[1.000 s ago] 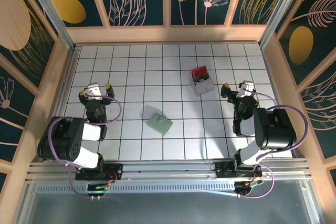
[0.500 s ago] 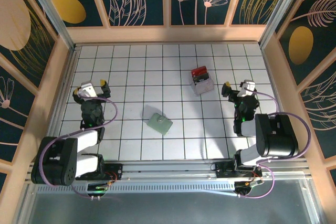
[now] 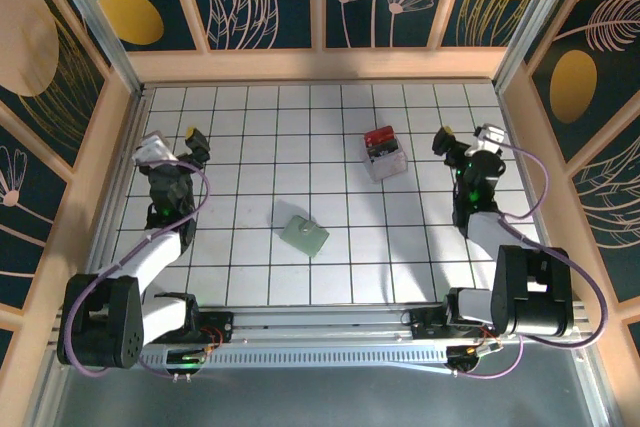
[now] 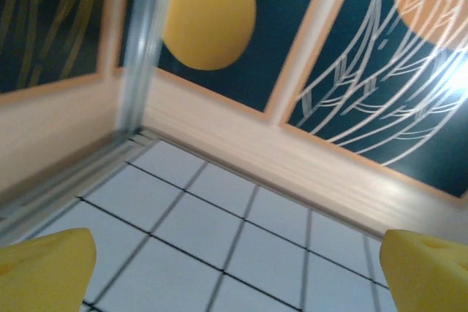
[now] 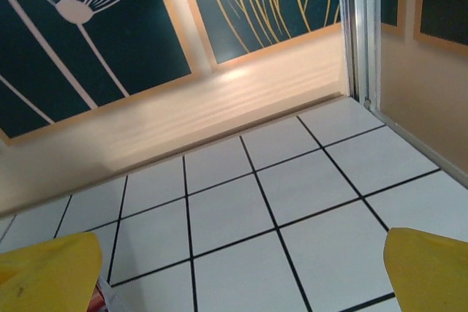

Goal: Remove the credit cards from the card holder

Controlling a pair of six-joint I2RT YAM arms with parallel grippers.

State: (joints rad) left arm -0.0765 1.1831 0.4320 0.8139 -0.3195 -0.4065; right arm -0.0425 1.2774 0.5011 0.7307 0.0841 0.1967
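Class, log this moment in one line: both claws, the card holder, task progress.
left claw: open, empty | right claw: open, empty | card holder: flat on table, untouched | progress: no grasp yet

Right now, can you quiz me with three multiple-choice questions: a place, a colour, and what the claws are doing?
1. Where is the card holder? A by the back wall; B near the middle of the table; C at the near edge.
2. What colour tops the small white box? A blue; B green; C red.
3. The left gripper and right gripper are: A both open, empty; B both shut; C holding cards.
B, it lies on the central tiles; C, red shows on top; A, fingers apart, nothing between.
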